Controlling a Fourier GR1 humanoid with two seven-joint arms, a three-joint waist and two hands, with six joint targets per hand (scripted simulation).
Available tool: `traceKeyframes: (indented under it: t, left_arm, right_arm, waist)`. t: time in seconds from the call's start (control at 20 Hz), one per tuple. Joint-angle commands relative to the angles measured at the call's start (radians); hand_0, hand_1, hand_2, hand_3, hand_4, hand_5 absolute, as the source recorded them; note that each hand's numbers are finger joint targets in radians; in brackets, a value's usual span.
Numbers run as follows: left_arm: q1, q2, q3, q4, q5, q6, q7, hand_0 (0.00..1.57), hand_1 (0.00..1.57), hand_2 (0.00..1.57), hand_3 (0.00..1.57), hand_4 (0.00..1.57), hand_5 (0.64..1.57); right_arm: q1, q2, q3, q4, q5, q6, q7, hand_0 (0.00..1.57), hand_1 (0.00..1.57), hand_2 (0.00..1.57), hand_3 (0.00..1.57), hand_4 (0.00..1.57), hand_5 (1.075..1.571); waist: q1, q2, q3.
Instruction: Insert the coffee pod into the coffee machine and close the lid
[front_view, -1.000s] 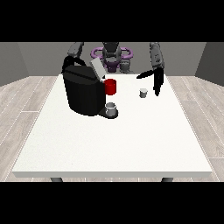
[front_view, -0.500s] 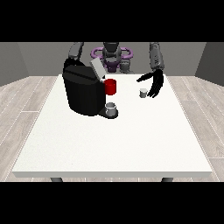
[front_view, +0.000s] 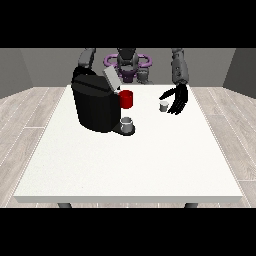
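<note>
We see the coffee pod (front_view: 163, 106), a small pale grey cup shape, standing upright on the white desk (front_view: 130, 160) well right of the black coffee machine (front_view: 97, 104), whose lid (front_view: 112, 79) is raised. The hand at the view's right (front_view: 178, 100) hangs just beside the pod with fingers spread and holding nothing; the other hand is hidden behind the machine.

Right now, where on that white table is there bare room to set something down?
The widest bare patch of the table is the near half, in front of the coffee machine and its cup. It is crowded at the far side: machine, red part, coffee pod and the hand at the view's right beside it.
</note>
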Motion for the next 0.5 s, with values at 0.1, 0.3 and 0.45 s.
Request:
traceKeyframes:
  t: [0.1, 0.3, 0.45]
  left_arm:
    - [-0.052, 0.0, 0.019, 0.081, -0.062, 0.12, -0.044, 0.72, 0.72, 0.85, 0.62, 0.15, 1.571]
    - [-0.078, -0.018, 0.052, 0.136, -0.058, 0.174, -0.103, 0.84, 0.84, 0.97, 0.74, 0.39, 1.571]
    - [-0.04, -0.058, -0.022, 0.089, -0.134, 0.2, -0.044, 0.92, 0.92, 1.04, 0.83, 0.36, 1.571]
  right_arm:
    - [-0.019, -0.012, 0.016, -0.048, 0.003, 0.014, 0.05, 0.0, 0.0, 0.0, 0.0, 0.49, 1.571]
    - [-0.009, 0.0, 0.018, -0.052, -0.018, 0.017, 0.017, 0.0, 0.0, 0.0, 0.0, 0.5, 1.571]
    - [0.013, -0.015, -0.037, 0.031, -0.042, 0.011, -0.047, 0.0, 0.0, 0.0, 0.0, 0.51, 1.571]
  waist:
    - [-0.048, 0.026, -0.0004]
    - [-0.048, 0.055, -0.0003]
    - [0.0, -0.01, 0.0004]
